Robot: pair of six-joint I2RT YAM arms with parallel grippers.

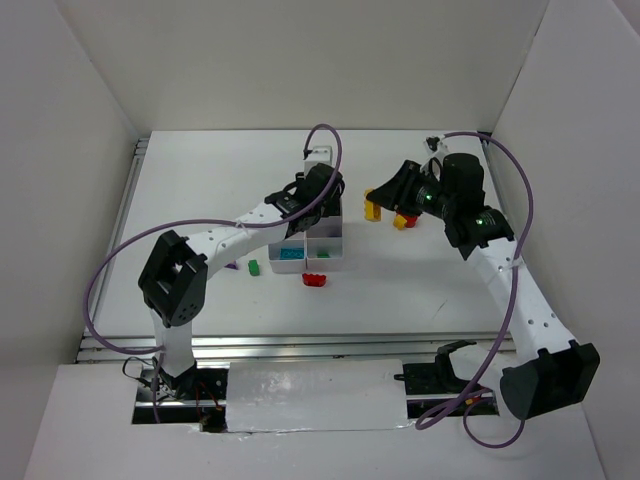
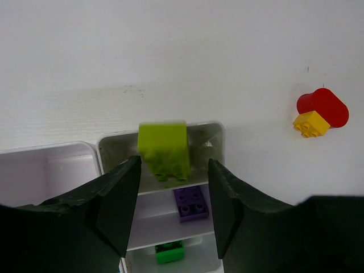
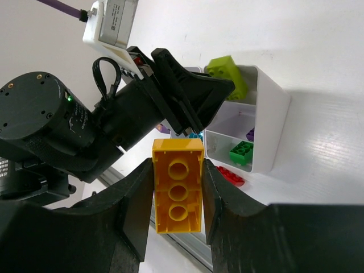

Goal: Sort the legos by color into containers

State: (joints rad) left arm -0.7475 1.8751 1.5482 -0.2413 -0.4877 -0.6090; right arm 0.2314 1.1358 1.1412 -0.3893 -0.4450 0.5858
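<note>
The white containers (image 2: 219,142) lie right under my left gripper (image 2: 173,170), whose jaws stand open. A blurred lime lego (image 2: 164,149) is just past the fingertips, over the far compartment, touching neither finger. A purple lego (image 2: 191,203) lies in the middle compartment and a green one (image 2: 169,252) in the near one. My right gripper (image 3: 177,168) is shut on a yellow lego (image 3: 177,187), held hollow side toward my wrist, to the right of the containers (image 1: 330,262). A teal lego (image 1: 290,255) sits in a left compartment.
Loose on the table are a red brick (image 1: 315,280) in front of the containers, a green one (image 1: 254,267) and a purple one (image 1: 232,266) to their left, and a red and yellow pair (image 2: 318,111) to their right. White walls enclose the table.
</note>
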